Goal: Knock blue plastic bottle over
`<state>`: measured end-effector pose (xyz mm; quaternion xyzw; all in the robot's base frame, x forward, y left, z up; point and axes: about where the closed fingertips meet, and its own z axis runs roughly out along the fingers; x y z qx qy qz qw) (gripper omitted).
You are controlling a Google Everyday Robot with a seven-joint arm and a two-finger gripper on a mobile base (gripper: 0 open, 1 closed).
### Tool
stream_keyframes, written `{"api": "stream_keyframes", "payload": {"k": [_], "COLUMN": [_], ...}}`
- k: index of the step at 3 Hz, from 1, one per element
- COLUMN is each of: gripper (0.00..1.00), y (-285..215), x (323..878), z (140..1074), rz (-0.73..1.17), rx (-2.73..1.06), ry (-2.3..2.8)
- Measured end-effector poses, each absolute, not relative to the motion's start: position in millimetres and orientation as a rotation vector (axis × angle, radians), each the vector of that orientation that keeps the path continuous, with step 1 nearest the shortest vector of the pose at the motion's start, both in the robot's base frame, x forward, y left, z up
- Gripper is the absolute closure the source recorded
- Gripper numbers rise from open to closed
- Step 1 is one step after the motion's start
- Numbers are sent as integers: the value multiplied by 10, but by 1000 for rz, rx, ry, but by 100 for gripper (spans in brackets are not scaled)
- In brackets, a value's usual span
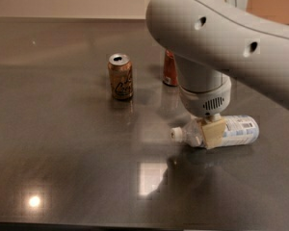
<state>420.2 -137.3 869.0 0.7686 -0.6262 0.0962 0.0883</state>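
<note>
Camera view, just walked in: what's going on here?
The robot's gripper sits low on the blue plastic bottle, near its neck. The bottle lies on its side on the dark table, cap pointing left, so the knock-over looks done. The gold-brown can and red can stand upright behind, the red one partly hidden by the arm.

1. There is only one camera. It looks down at a slant on the dark tabletop (62, 158).
2. It stands near: the arm (216, 37) fills the upper right, above the blue plastic bottle (238, 130).
3. The gripper (213, 134) covers this bottle near its cap end.
4. The tabletop's far edge lies well behind the bottle.
</note>
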Motion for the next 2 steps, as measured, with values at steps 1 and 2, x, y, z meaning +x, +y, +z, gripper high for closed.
{"api": "stream_keyframes", "payload": {"k": [1, 2], "gripper": [0, 0], "y": [-1359, -1319], "x": [4166, 4220], "z": [8632, 8632], "rz": [264, 279], "rx": [2283, 2306], "ry": [-1889, -1899]}}
